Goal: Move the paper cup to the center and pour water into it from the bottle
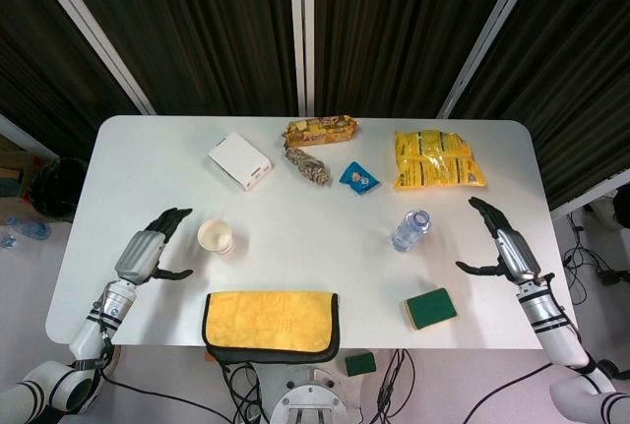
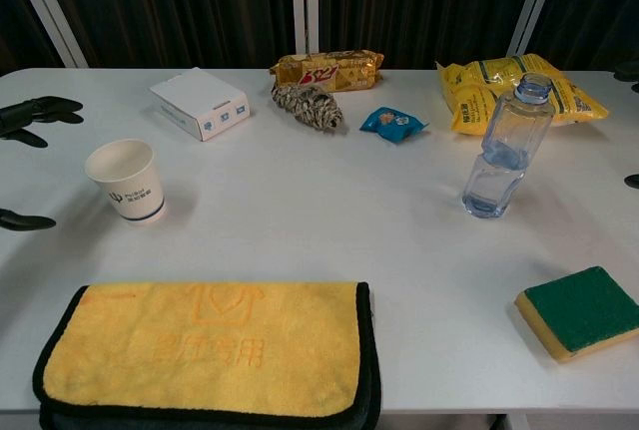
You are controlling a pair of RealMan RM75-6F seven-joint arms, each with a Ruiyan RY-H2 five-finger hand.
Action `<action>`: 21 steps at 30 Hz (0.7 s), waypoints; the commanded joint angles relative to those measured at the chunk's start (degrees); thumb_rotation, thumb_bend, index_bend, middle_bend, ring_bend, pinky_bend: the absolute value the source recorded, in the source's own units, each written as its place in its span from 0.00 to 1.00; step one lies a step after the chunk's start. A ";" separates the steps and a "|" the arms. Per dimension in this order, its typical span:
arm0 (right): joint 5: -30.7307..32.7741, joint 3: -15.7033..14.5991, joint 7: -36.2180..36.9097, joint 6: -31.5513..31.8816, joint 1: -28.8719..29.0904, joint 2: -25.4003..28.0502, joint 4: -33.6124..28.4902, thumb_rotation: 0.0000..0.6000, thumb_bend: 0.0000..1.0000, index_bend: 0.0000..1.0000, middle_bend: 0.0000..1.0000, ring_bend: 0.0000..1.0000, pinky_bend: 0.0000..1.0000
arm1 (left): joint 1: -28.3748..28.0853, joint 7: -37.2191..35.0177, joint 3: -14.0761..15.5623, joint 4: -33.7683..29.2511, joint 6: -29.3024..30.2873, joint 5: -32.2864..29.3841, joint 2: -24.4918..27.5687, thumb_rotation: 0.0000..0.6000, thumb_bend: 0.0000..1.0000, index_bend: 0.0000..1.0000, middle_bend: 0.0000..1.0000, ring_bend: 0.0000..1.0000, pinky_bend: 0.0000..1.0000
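Bearing everything: white surface (image 1: pixel 295 247)
Bottle (image 1: pixel 409 230): upright, uncapped, left of the right hand (image 1: pixel 500 243), apart from its fingers
Paper cup (image 1: pixel 216 237): upright, just right of the left hand (image 1: pixel 153 247), untouched
Fingers: spread apart on both hands, holding nothing

Both arms are silver-grey with black-banded wrists, each hand's fingers (image 1: pixel 170 217) black.

My paper cup (image 1: pixel 216 236) is white with a dark band low on its wall; it stands upright and open on the desk's left half, nearer the front edge. My clear water bottle (image 1: pixel 409 230) stands upright on the right half, uncapped, partly filled.
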 commanded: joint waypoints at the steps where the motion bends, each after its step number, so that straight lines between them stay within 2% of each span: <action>1: -0.03 0.01 -0.24 0.30 -0.09 0.13 -0.14 1.00 0.09 0.00 0.00 0.00 0.00 | 0.03 0.33 -0.02 0.02 0.01 -0.14 -0.03 0.98 0.00 0.04 0.08 0.01 0.17; 9: -1.81 0.17 0.76 6.21 -1.57 2.84 -1.16 1.00 0.09 0.00 0.00 0.00 0.00 | -0.30 0.04 -0.34 0.86 -0.95 -0.95 -0.83 0.99 0.00 0.04 0.08 0.01 0.17; 15: -2.80 0.89 4.06 12.00 -3.36 7.20 -5.76 1.00 0.08 0.00 0.00 0.00 0.00 | -0.50 -1.91 -1.20 3.31 -0.55 -1.46 -2.91 0.97 0.00 0.03 0.08 0.01 0.17; 21: -3.68 1.52 2.65 16.73 -5.04 10.40 -9.46 1.00 0.08 0.00 0.00 0.00 0.00 | -1.21 -2.11 -1.23 4.14 -2.29 -1.96 -3.73 0.97 0.00 0.03 0.08 0.01 0.17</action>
